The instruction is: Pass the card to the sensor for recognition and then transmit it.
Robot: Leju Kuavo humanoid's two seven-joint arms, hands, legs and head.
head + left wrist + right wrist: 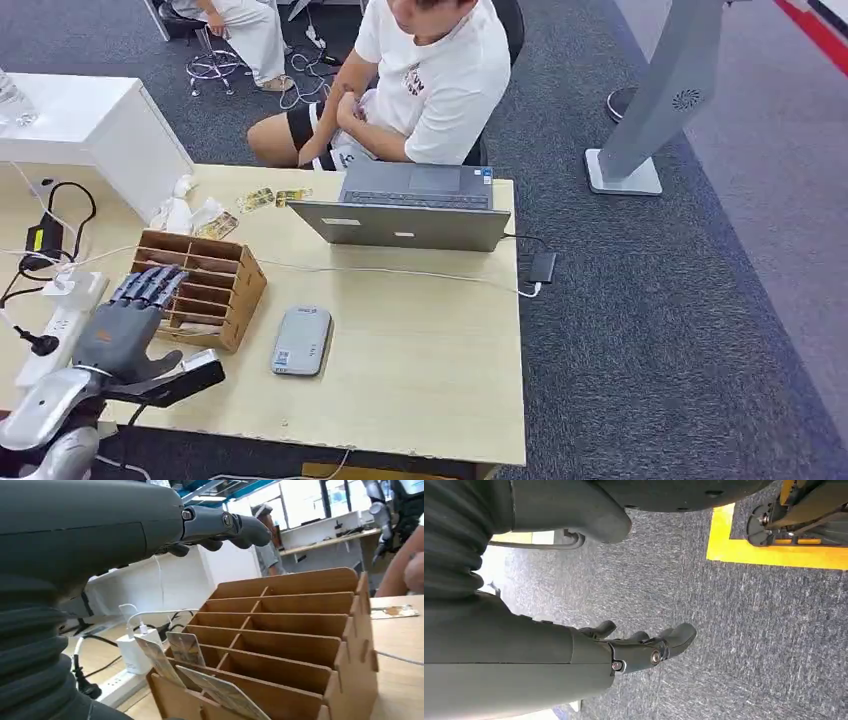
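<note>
Fingers [150,285] of the left hand [128,325] stretch apart, holding nothing, above the wooden rack [203,290]. Cards [186,650] stand in the rack's compartments nearest that hand; the farther ones look empty. A grey sensor [302,340] lies beside the rack. The right hand [634,647] hangs over carpet, fingers loosely extended, empty.

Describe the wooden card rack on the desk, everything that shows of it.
The wooden card rack is a light brown box that looks like thin plywood with notched, slotted joints. Stepped rows of dividers split it into compartments, each row cut by a centre partition. It stands on the desk near the left edge, beside the grey sensor. A few cards lean upright in its lowest rows; the upper rows look empty. The left robot hand hovers over it, fingers extended, holding nothing.
</note>
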